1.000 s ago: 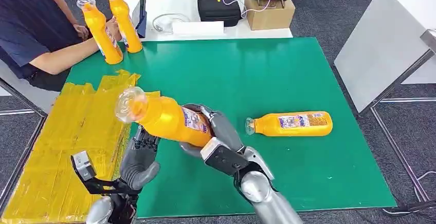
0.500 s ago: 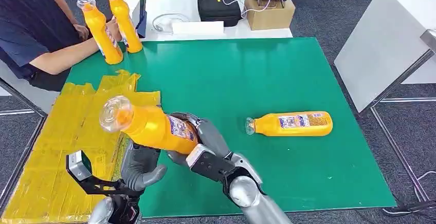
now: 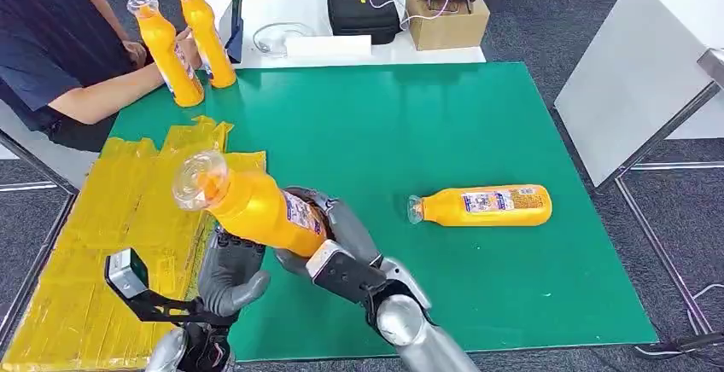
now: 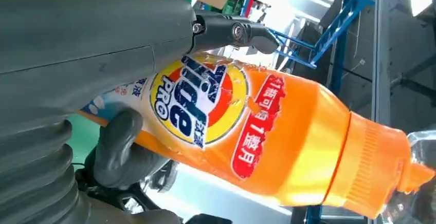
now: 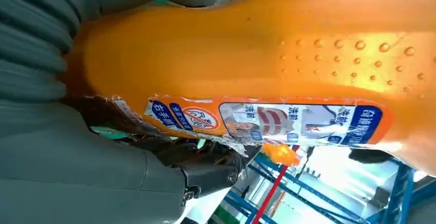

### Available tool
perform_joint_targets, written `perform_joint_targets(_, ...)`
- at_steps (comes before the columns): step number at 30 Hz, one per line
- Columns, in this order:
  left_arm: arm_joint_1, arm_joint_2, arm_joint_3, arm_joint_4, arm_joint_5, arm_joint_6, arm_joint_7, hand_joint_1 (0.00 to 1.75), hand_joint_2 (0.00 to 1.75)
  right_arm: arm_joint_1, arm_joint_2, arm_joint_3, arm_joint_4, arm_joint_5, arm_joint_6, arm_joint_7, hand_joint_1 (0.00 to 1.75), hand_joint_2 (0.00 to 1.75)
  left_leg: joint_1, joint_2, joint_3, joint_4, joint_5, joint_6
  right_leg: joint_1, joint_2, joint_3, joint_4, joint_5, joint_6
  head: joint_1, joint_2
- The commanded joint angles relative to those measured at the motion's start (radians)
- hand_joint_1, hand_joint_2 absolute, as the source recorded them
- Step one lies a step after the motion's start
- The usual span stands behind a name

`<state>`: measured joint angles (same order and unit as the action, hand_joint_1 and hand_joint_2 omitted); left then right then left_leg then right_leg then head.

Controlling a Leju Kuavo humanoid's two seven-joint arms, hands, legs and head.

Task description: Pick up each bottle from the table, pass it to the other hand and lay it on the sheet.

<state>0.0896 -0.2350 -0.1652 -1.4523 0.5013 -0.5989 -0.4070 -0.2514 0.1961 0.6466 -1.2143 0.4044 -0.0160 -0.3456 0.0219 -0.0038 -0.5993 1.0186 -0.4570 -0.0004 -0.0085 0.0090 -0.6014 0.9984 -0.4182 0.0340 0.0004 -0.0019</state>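
An orange bottle (image 3: 256,210) with a clear cap hangs tilted above the near left of the green table (image 3: 410,124), cap toward the yellow sheet (image 3: 102,218). My right hand (image 3: 341,240) grips its lower body from the right. My left hand (image 3: 229,271) comes up from beneath, and its fingers are spread open under the bottle. In the left wrist view the thumb (image 4: 115,147) presses the bottle's label (image 4: 205,106). The right wrist view shows the bottle (image 5: 267,64) close against my right hand (image 5: 67,157). A second orange bottle (image 3: 487,205) lies on its side on the table's right.
A person (image 3: 51,48) sits at the far left and holds two upright orange bottles (image 3: 166,43) (image 3: 205,31) at the table's corner. A white table behind carries a black case (image 3: 363,7) and a cardboard box (image 3: 448,18). A white panel (image 3: 640,65) stands to the right.
The held bottle has shifted left toward the sheet with my right hand. My left hand has risen under it and kept its fingers open. The lying bottle has not moved.
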Motion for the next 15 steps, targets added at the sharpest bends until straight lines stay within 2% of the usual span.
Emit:
perform_joint_targets(1,-0.019,0.023,0.0,0.004,-0.038,0.036,0.014,0.0,1.75,-0.019,-0.003,0.071,0.103,0.023,0.019,-0.006,1.75,1.75,0.0,0.0,0.004,-0.002,0.0,0.001,0.0,-0.001,0.004,-0.002,0.0,-0.001,0.0,0.0)
perform_joint_targets(8,-0.03,0.011,0.005,-0.028,-0.264,0.189,-0.067,0.0,1.75,-0.021,0.039,0.267,0.186,0.104,0.024,0.01,1.75,1.75,0.0,0.001,0.002,-0.001,0.0,0.0,0.0,0.0,0.001,-0.001,0.0,-0.001,0.001,0.0)
perform_joint_targets(15,-0.052,0.001,-0.017,-0.032,-0.444,0.306,-0.121,0.0,1.75,-0.032,0.05,0.321,0.247,0.11,0.023,-0.005,1.75,1.75,0.0,0.0,0.003,-0.001,0.0,0.001,0.001,-0.001,0.003,-0.002,0.0,-0.001,0.0,0.0)
